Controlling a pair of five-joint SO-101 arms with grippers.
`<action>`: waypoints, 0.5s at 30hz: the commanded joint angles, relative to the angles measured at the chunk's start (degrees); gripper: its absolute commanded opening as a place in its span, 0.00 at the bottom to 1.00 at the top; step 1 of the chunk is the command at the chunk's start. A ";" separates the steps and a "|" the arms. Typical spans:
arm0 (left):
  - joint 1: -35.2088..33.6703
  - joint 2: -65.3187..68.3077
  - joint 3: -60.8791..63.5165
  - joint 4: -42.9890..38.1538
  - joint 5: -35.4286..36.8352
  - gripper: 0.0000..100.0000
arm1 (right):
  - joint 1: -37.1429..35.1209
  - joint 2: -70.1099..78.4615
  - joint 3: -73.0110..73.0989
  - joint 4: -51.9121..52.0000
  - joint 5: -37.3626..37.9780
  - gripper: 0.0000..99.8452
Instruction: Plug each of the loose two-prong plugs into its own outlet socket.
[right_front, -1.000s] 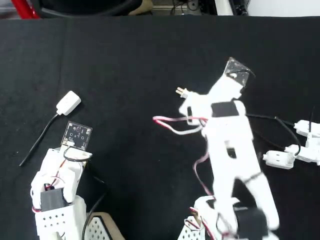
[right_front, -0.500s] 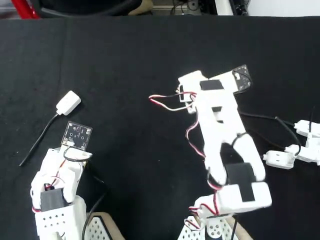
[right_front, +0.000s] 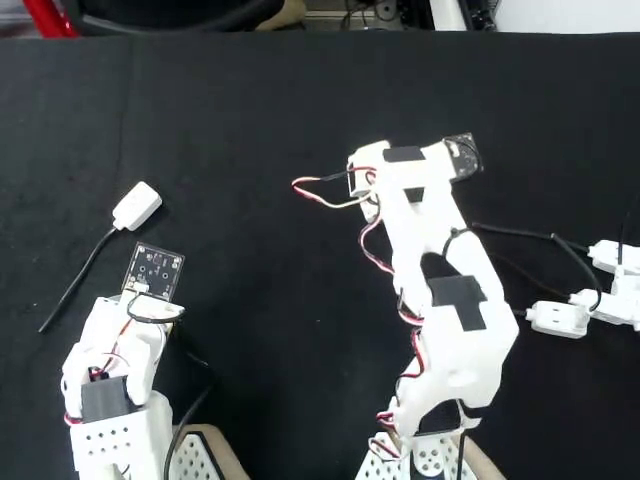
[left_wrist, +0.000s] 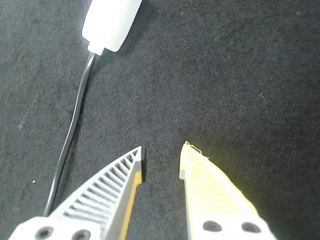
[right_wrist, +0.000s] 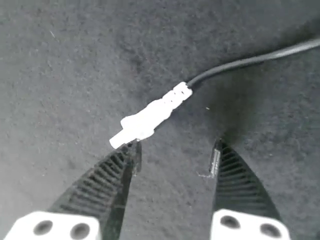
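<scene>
Hovering over black table (right_front: 250, 100): left pincer (left_wrist: 161, 150) apart near white outlet socket, right pincer (right_wrist: 175, 150) apart beside plug (right_wrist: 147, 118).

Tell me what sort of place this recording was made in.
Probably a robotics lab bench: a black-clothed table, two small white arms at its near edge, and cables and gear behind its far edge.
</scene>
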 joint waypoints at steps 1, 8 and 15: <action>-0.40 -0.53 1.10 -0.62 0.26 0.13 | -0.35 -0.40 -3.65 -0.53 -3.60 0.22; -0.40 -0.53 1.10 -0.62 0.26 0.13 | 1.85 -5.05 -3.21 0.35 -2.37 0.22; -0.40 -0.53 1.10 -0.62 0.26 0.13 | 0.97 -1.89 -3.82 0.26 -2.73 0.22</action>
